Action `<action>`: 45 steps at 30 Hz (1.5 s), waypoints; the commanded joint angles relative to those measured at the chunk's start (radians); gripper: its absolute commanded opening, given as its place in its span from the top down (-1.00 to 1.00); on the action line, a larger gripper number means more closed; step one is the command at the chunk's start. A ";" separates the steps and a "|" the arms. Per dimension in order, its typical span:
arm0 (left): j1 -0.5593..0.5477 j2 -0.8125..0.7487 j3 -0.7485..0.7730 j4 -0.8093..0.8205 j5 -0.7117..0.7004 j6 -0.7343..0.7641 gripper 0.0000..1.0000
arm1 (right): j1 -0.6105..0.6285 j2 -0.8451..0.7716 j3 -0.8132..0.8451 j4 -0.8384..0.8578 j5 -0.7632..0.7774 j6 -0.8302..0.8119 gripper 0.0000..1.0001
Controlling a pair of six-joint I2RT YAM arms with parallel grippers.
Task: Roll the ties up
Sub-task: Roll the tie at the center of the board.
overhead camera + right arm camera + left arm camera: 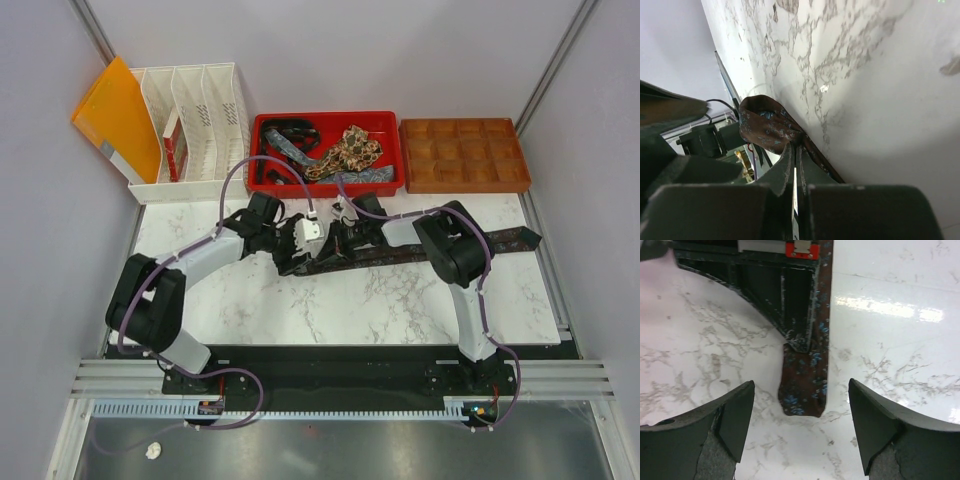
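Observation:
One dark brown tie (430, 248) with small blue flowers lies stretched across the marble table, its wide pointed end at the right (520, 238). Its narrow left end is folded over into a loop (765, 125). My right gripper (795, 150) is shut on the tie just behind that loop, seen from above beside the left gripper (338, 240). My left gripper (801, 382) stands open, one finger on each side of the tie's folded end (805, 390), with nothing between the pads. In the top view the left gripper (298, 248) faces the right one closely. Several more ties (340, 155) are piled in the red tray (262, 128).
A brown compartment tray (463, 155) sits at the back right next to the red tray. A white file rack (195, 110) and an orange folder (115, 115) stand at the back left. Purple cables (240, 175) arch over both arms.

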 commanded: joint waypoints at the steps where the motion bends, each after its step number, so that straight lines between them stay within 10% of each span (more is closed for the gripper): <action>1: -0.006 0.070 0.054 -0.018 0.065 -0.165 -0.67 | -0.021 0.032 0.093 -0.149 0.043 -0.120 1.00; 12: -0.034 0.202 0.131 -0.063 -0.118 -0.191 -0.61 | -0.037 0.090 0.116 -0.217 -0.035 -0.140 1.00; 30: -0.039 0.229 0.108 -0.022 -0.032 -0.234 -0.43 | -0.040 0.099 -0.002 -0.159 -0.056 -0.117 1.00; 45: -0.039 0.034 -0.116 0.110 -0.084 -0.199 -0.50 | -0.038 0.101 -0.126 0.278 0.057 0.041 1.00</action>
